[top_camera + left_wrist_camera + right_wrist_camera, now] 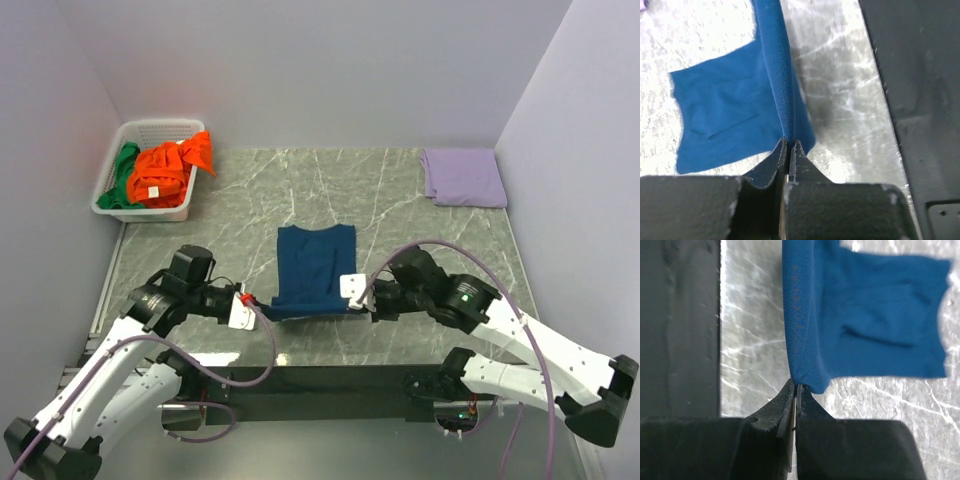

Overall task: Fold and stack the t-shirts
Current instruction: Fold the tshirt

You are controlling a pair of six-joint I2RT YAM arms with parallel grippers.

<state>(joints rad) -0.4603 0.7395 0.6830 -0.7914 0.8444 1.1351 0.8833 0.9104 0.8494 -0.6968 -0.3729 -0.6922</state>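
Arms (110, 350) raised, fingers (771, 169) on navy t-shirt (315, 262)

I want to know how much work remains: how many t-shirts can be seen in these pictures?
4. A blue t-shirt mid-table; a folded purple t-shirt at the far right; an orange t-shirt and a green t-shirt in the white basket, where more may be hidden.

Top external view: mounted high at the near side, looking steeply down over the whole worktop (420, 250). Left wrist view: set very close behind the left end effector (788, 150), facing along its fingers. Right wrist view: likewise behind the right end effector (796, 392). All three views share the near edge of the navy t-shirt (315, 265).
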